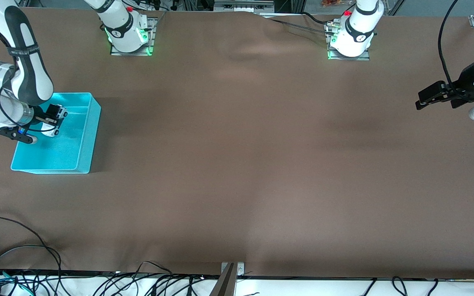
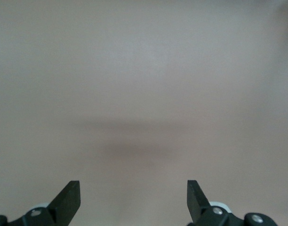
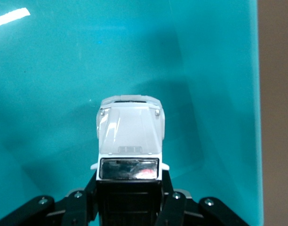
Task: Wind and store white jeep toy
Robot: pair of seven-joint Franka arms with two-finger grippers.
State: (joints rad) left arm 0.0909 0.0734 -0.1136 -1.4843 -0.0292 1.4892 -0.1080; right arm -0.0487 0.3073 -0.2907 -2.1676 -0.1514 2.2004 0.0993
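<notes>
The white jeep toy [image 3: 130,134] is held in the right gripper [image 1: 52,122], whose two fingers are clamped on its sides near the black roof, with the bonnet pointing away from the wrist. In the right wrist view the toy hangs over the floor of the cyan bin [image 1: 90,139], and the bin's inner wall shows plainly on the right of the picture; whether its wheels touch the floor cannot be told. In the front view the toy [image 1: 54,119] shows as a small white and black shape inside the bin's outline, with the right arm's white wrist covering part of the bin's rim toward that arm's end of the table.

The bin sits on the brown table cloth [image 1: 237,164] at the right arm's end of the table, nearer to the front camera than the right arm's base [image 1: 128,31]. No other loose thing lies on the cloth near the bin.

The left gripper [image 1: 424,98] hangs well apart from the bin, over bare cloth at the left arm's end of the table, and that arm waits. Its jaws stand wide with nothing between them; the left wrist view shows only the two black fingertips [image 2: 68,200] and plain cloth below.

Black cables [image 1: 23,255] trail along the table edge nearest the front camera, well apart from the bin.
</notes>
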